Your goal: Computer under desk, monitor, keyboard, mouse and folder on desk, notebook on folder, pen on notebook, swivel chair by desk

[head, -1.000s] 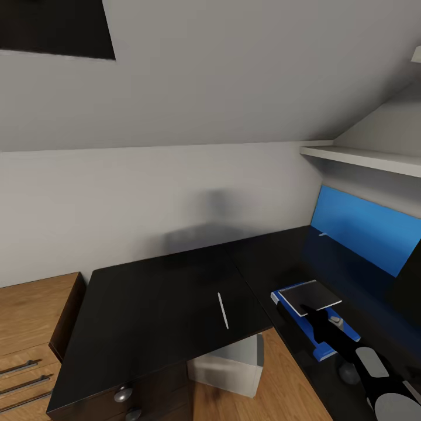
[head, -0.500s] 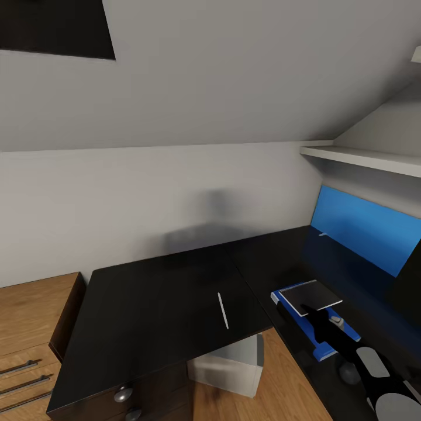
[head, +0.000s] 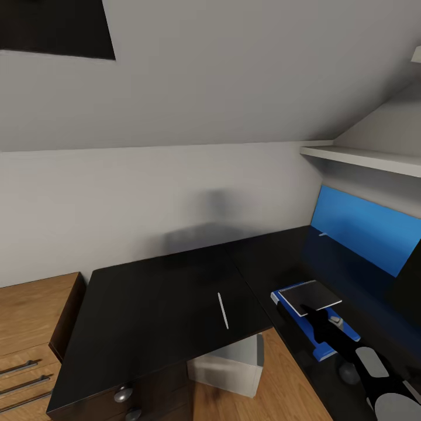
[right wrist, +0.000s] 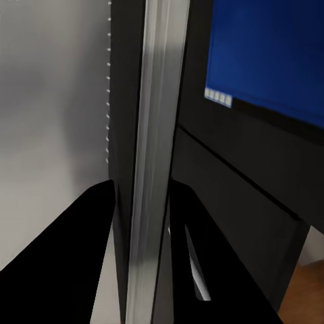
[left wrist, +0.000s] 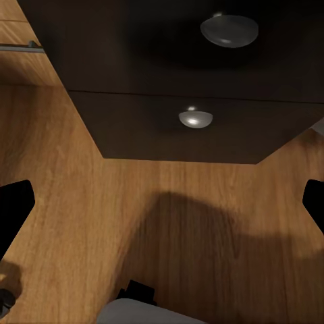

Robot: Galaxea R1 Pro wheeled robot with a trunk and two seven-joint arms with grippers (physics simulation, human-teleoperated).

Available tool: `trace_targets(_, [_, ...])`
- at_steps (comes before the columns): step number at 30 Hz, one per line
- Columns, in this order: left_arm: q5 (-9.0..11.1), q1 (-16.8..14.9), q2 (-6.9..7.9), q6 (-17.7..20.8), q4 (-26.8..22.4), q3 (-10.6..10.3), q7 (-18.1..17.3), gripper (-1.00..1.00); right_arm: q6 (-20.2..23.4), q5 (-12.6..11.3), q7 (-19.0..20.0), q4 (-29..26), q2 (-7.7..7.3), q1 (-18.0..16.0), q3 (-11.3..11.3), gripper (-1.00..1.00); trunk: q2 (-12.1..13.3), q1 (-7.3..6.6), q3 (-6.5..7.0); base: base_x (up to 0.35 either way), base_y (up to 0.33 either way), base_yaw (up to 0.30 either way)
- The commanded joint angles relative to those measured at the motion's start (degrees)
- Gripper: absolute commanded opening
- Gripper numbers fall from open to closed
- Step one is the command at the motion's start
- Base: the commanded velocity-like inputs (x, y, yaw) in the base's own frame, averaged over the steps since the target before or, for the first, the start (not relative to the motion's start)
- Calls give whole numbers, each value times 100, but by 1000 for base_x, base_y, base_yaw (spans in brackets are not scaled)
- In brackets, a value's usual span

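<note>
Change: nothing is seen to have moved over the last second; the head view is held fixed and the right gripper (head: 314, 313) stays at the notebook's near edge.
Meaning: a pause is judged to be under way at the end of the notebook step, with grip not yet let go and the pen step not yet begun.
Desk (head: 152, 316): taken as the landmark; its black L-shaped top runs along the wall and turns at the right.
Folder (head: 323, 349): laid flat on the desk's right wing, close to the front edge.
Notebook (head: 310, 296): stacked on the folder's far end, on the desk's right wing.
Pen (head: 223, 310): left lying alone on the desk's left wing, near the inner corner, well apart from the notebook.
Computer (head: 231, 365): kept under the desk, on the floor below the inner corner.
Right jaws: in the right wrist view the black fingers (right wrist: 74, 270) are seen set narrowly on either side of the thin pale notebook edge, so the notebook is judged to be held.
Left gripper (left wrist: 162, 209): hung below the desk's front, facing the drawer knobs (left wrist: 195, 118) and the wood floor (left wrist: 88, 223); its jaws are spread wide and nothing is held.
Left to do: the notebook is to be released, then the pen is to be fetched across the desk and laid on it.
</note>
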Motion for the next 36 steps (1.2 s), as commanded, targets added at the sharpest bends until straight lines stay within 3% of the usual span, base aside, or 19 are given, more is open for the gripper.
trace_targets(1, [52,2,-1,-2,-10,-9,-10,100,44,-9,4,1,2,-6,-28,-100,-4,1,-6,0,0,0])
trace_targets(11, [52,2,-1,-2,-10,-9,-9,100,186,-3,-35,1,-5,-6,-32,-100,-365,198,-167,0,0,0])
trace_targets(29, [52,2,-5,-4,-10,-9,-10,100,267,-1,-60,-1,-28,-6,-37,-100,-365,198,-167,0,0,0])
trace_targets(36, [52,2,-9,-4,-10,-2,-17,100,313,-1,-260,0,-31,-6,-192,-100,-365,198,-167,0,0,0])
